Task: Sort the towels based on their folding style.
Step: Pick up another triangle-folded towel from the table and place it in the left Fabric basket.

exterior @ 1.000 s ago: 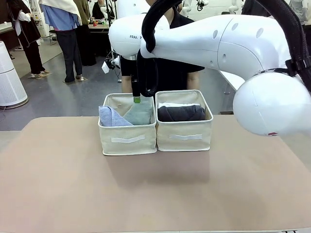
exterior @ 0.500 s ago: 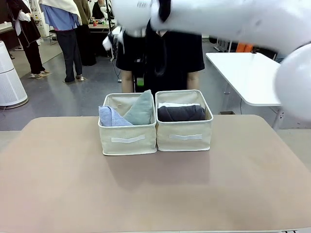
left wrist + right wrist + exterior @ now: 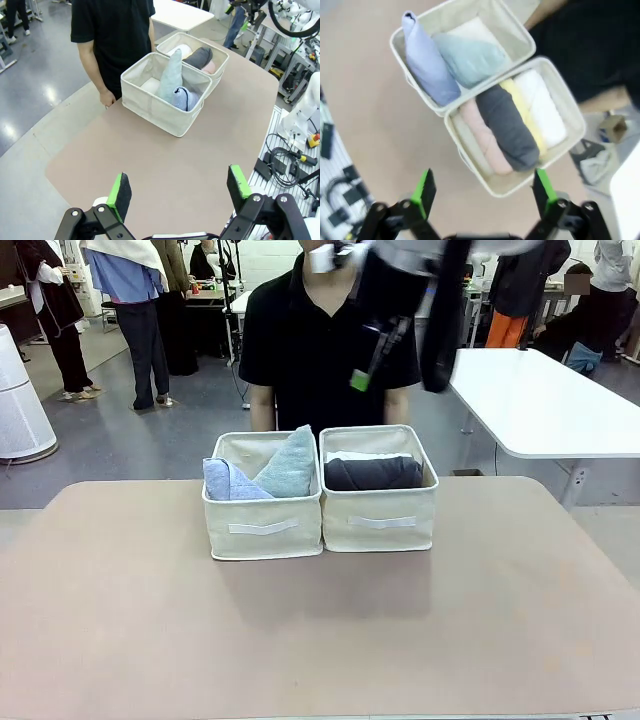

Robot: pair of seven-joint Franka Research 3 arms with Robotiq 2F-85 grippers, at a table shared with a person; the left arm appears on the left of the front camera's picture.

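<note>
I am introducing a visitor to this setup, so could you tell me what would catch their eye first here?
Two cream bins stand side by side at the table's far edge. One holds two cone-folded towels, lavender-blue and pale green; the other holds four rolls. A person in black stands right behind them.

Tan table (image 3: 320, 640) with two touching cream bins (image 3: 263, 525) side by side.
</note>
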